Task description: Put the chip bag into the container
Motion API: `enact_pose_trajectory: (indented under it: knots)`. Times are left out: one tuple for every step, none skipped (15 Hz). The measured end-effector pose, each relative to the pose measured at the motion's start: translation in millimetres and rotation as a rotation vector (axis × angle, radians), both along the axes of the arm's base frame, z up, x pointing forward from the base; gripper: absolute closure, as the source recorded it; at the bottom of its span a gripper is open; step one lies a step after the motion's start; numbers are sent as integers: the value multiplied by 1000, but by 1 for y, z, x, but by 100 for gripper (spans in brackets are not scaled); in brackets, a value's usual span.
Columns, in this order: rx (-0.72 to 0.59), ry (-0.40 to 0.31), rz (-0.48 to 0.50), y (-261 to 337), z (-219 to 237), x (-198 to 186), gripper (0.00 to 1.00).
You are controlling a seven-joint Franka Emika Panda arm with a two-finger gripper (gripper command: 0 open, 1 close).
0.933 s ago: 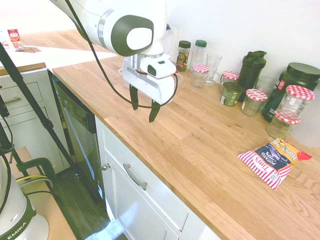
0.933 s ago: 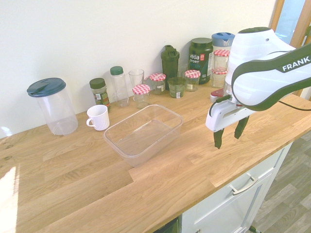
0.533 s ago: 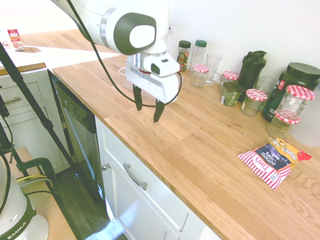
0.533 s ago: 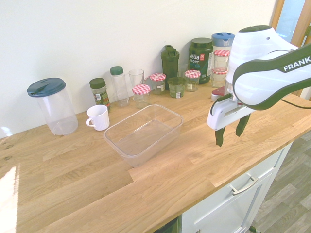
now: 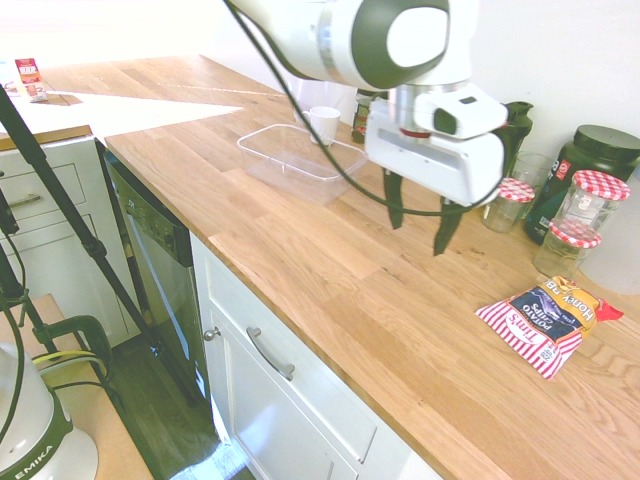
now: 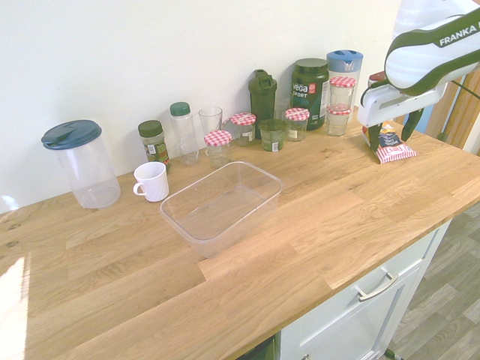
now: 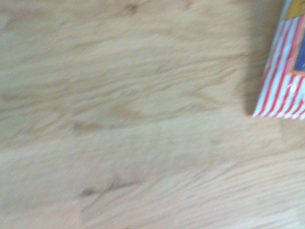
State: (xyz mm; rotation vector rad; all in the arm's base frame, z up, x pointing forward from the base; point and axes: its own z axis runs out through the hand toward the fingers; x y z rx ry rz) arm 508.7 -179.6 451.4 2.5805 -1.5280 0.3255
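First exterior view: gripper [image 5: 416, 220] hangs spread wide and empty, near the chip bag [image 5: 545, 318].
The flat, crinkly bag could slip from the fingers, well apart from the container [image 5: 296, 161].

I see home kitchen: wooden countertop [image 5: 330, 270], white cabinet drawers [image 5: 290, 400], dishwasher [image 5: 160, 260], checked-lid jars [image 5: 590, 200] by wall.

Chip bag [image 5: 545, 318] is laid flat on desk [image 5: 380, 290], striped end toward front edge. Clear container [image 6: 223, 205] is seen empty, upright, well apart.
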Motion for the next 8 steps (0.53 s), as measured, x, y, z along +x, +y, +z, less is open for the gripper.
enact_pose_trajectory:
  knots:
    - [-9, -1, -12, -13, -2, 15, 0]
    - [-20, -1, -25, -27, -4, 29, 0]
    - [-30, 0, -41, -41, -6, 42, 0]
    - [-40, 2, -57, -56, -9, 54, 0]
    - [-52, 8, -77, -72, -12, 65, 0]
    - [-64, 15, -93, -87, -15, 73, 0]
    - [-75, 21, -103, -98, -19, 82, 0]
    - [-86, 26, -111, -108, -24, 90, 0]
